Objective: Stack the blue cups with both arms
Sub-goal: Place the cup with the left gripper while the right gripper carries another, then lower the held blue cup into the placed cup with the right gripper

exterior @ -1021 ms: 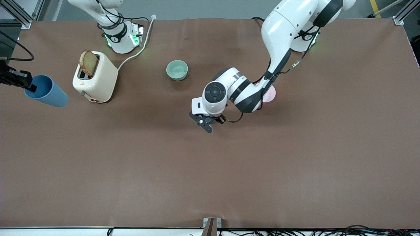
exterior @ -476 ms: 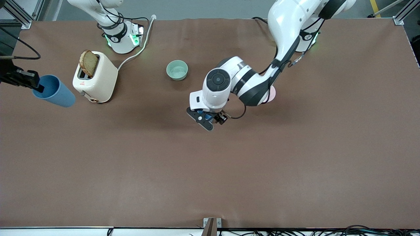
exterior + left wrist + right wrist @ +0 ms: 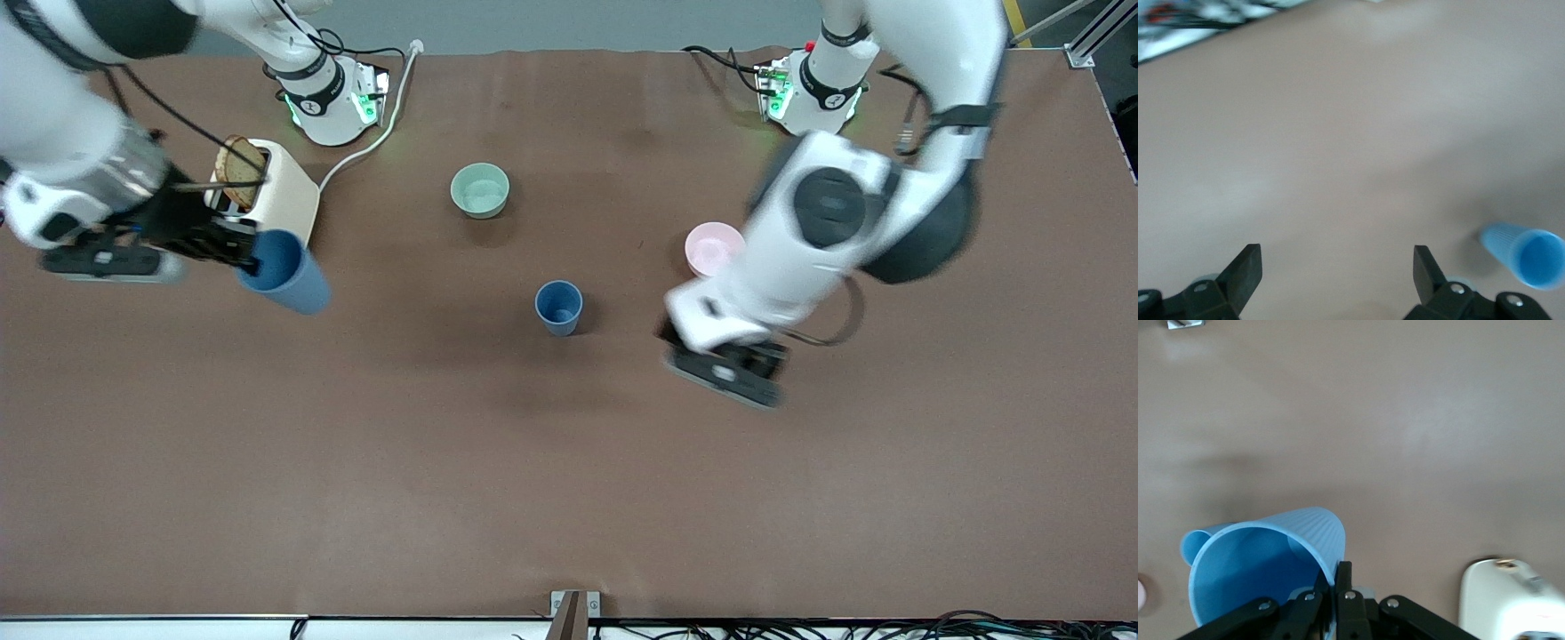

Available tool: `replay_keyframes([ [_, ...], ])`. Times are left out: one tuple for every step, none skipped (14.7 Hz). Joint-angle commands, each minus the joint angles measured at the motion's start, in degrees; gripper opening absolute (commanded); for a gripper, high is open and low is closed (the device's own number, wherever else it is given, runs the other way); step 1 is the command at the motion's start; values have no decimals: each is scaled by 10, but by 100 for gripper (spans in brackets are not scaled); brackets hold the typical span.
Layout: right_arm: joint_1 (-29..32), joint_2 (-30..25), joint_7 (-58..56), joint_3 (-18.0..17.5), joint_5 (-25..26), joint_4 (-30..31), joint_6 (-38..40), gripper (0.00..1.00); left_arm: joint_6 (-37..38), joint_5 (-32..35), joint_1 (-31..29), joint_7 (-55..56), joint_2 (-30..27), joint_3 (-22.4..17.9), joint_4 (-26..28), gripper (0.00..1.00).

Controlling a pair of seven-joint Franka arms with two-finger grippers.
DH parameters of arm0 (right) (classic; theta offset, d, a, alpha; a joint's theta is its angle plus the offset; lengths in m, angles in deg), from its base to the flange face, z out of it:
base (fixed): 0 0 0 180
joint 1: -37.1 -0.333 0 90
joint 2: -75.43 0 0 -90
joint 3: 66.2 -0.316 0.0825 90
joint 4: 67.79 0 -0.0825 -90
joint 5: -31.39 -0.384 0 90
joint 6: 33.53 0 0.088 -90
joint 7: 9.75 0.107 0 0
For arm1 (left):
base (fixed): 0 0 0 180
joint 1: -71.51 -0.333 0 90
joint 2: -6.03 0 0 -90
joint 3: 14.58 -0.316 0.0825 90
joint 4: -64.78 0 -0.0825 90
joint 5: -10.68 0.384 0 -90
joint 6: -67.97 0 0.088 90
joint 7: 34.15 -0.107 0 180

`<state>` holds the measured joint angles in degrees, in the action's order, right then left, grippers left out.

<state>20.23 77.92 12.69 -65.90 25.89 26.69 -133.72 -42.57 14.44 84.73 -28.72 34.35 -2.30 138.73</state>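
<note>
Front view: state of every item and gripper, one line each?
Held blue cup: airborne, tilted, rim pinched by right gripper.
Table blue cup: upright, free.
Left gripper: open, empty.
Green bowl: upright.
Pink bowl: upright.
Toaster: bread sticking up.

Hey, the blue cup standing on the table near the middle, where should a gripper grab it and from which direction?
Probably by the rim, from straight above. The standing blue cup is upright with its mouth open upward, so one finger can go inside and one outside the wall, the way the right gripper grips the held blue cup. The left gripper is open, over bare table.
</note>
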Motion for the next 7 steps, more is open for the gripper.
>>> replay_keyframes([
  [-73, 33, 95, 7, 0, 7, -41, 0, 18, 7, -60, 7, -16, 6, 15, 100],
  [-94, 50, 117, 7, 0, 6, -56, 0, 24, 7, -81, 7, -16, 3, 13, 100],
  [-116, 61, 129, 7, -1, 8, -74, 0, 26, 6, -109, 7, -17, 6, 13, 100],
  [-137, 78, 151, 7, -2, 7, -90, 0, 35, 7, -133, 6, -30, 7, 13, 100],
  [-161, 97, 187, 7, -2, 8, -113, 0, 50, 6, -145, 6, -49, 7, 13, 100],
  [-179, 114, 202, 7, -2, 8, -133, 0, 59, 7, -147, 6, -57, 6, 13, 100],
  [-194, 129, 213, 7, -2, 8, -148, 0, 67, 8, -151, 6, -61, 5, 13, 100],
])
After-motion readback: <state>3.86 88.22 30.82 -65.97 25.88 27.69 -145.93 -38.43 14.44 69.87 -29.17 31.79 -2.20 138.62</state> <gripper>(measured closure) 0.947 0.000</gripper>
